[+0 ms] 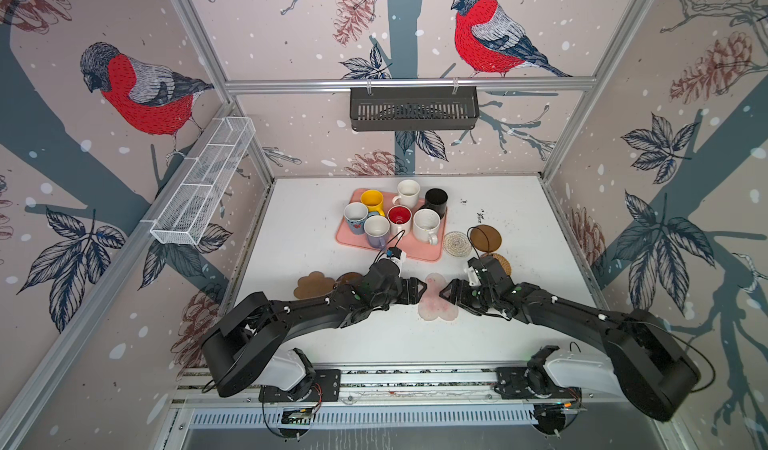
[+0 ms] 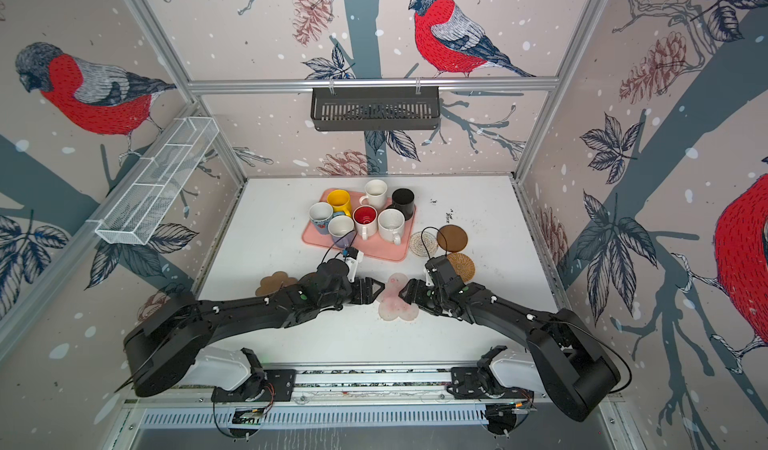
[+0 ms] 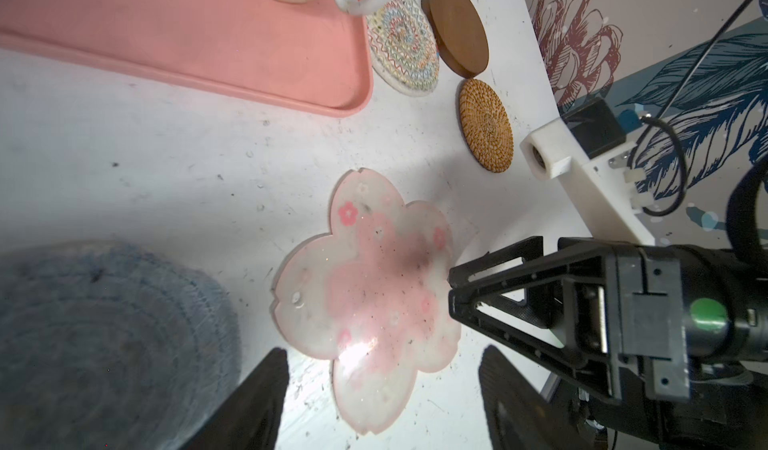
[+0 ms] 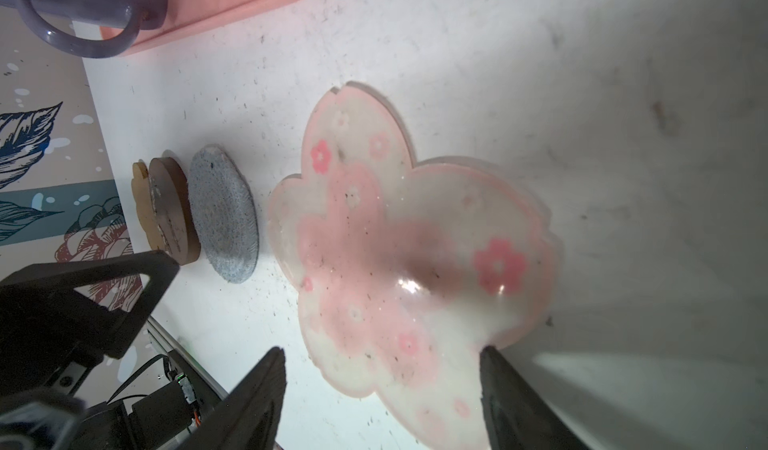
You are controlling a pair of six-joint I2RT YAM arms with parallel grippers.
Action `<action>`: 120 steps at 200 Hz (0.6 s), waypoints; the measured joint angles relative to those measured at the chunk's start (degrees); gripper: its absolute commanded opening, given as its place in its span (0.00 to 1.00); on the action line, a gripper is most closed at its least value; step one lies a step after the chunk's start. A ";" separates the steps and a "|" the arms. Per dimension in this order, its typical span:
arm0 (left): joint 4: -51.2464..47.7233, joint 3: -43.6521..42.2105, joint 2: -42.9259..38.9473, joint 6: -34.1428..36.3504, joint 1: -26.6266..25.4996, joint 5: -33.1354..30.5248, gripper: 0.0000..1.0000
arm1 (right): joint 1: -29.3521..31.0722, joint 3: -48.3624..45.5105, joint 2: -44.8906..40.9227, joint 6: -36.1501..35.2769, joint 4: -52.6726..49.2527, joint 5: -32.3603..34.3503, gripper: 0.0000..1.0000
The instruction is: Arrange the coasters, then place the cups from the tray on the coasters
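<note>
The pink-white flower coaster (image 1: 437,304) (image 2: 397,304) lies flat on the white table between my two grippers. My left gripper (image 1: 422,290) (image 3: 382,389) is open, its fingers either side of one petal (image 3: 374,381) without touching it. My right gripper (image 1: 444,292) (image 4: 382,385) is open over the opposite petals; one fingertip (image 4: 492,354) sits at the coaster's edge (image 4: 415,261). Several cups, among them yellow (image 1: 372,201), black (image 1: 436,200) and red-inside (image 1: 400,217), stand on the pink tray (image 1: 424,250).
Cream rope (image 1: 457,243), brown disc (image 1: 485,239) and rattan (image 1: 502,262) coasters lie right of the tray. A tan coaster (image 1: 313,286) and a brown disc (image 1: 349,278) lie at the left, with the grey-blue crochet coaster (image 4: 224,215) beside them. A black basket (image 1: 413,109) hangs on the back wall.
</note>
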 measured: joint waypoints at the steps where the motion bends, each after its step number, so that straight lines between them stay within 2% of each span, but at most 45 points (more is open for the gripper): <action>1: -0.11 0.00 -0.13 0.02 0.00 -0.02 0.74 | 0.00 0.00 0.00 0.00 0.00 0.00 0.74; 66: -5.86 -1.92 -7.48 0.98 0.39 -6.84 0.78 | 1.55 -0.22 1.77 0.61 3.76 0.02 0.74; 120: -7.54 -3.19 -10.60 1.49 0.81 -8.55 0.79 | 3.10 -0.24 2.29 1.70 5.38 0.04 0.73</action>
